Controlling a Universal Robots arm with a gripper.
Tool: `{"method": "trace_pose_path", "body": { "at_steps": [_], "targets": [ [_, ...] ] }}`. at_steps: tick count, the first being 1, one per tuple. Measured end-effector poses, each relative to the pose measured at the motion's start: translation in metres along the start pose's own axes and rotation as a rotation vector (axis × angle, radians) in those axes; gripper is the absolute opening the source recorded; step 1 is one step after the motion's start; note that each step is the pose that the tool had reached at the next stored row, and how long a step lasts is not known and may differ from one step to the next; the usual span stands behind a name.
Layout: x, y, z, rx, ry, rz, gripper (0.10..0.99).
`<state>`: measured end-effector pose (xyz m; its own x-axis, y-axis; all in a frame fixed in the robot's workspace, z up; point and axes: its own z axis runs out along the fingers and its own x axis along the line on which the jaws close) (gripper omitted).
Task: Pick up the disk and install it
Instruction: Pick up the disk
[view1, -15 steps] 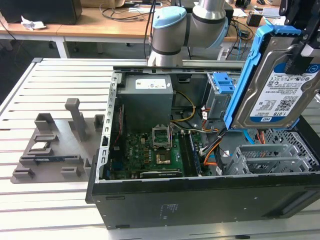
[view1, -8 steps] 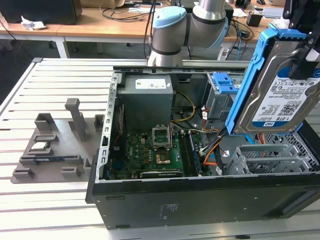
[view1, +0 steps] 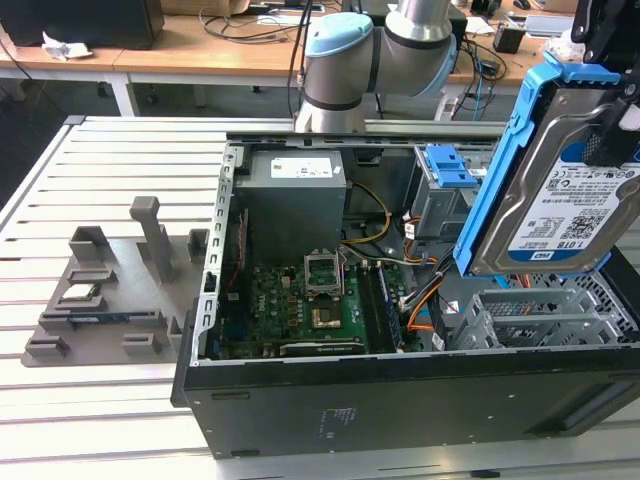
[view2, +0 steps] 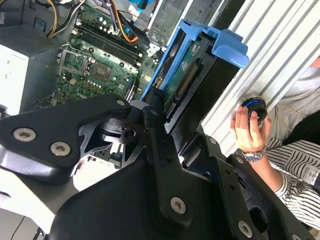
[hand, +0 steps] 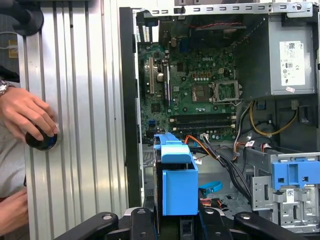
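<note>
Gripper (hand: 177, 222) clamped on the disk (view1: 565, 190), which hangs tilted in the air over the exterior view's right end of the open computer case (view1: 400, 400). Blue frame round disk edges, label facing out. Motherboard (view1: 300, 300) on case floor. Blue-topped drive cage (view1: 440, 200) just behind the disk. Person's hand (hand: 25, 115) rests on a round knob (hand: 42, 141) on the slatted desk (view1: 100, 150).
</note>
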<state>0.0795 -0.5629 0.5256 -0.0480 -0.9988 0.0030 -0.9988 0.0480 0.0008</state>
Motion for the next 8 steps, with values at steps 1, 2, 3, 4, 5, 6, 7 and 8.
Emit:
{"method": "trace_pose_path", "body": {
  "at_steps": [1, 2, 3, 4, 5, 6, 7, 8],
  "targets": [
    [0.0000, 0.0000, 0.0000, 0.000, 0.0001, 0.000, 0.361],
    [0.0000, 0.0000, 0.0000, 0.000, 0.0002, 0.000, 0.361],
    [0.0000, 0.0000, 0.0000, 0.000, 0.0003, 0.000, 0.361],
    [0.0000, 0.0000, 0.0000, 0.000, 0.0003, 0.000, 0.361],
    [0.0000, 0.0000, 0.0000, 0.000, 0.0004, 0.000, 0.361],
    [0.0001, 0.0000, 0.0000, 0.000, 0.0004, 0.000, 0.361],
    [0.0000, -0.0001, 0.0000, 0.000, 0.0004, 0.001, 0.361],
    [-0.0001, -0.0009, 0.0001, 0.000, 0.0004, 0.003, 0.361]
  ]
}}
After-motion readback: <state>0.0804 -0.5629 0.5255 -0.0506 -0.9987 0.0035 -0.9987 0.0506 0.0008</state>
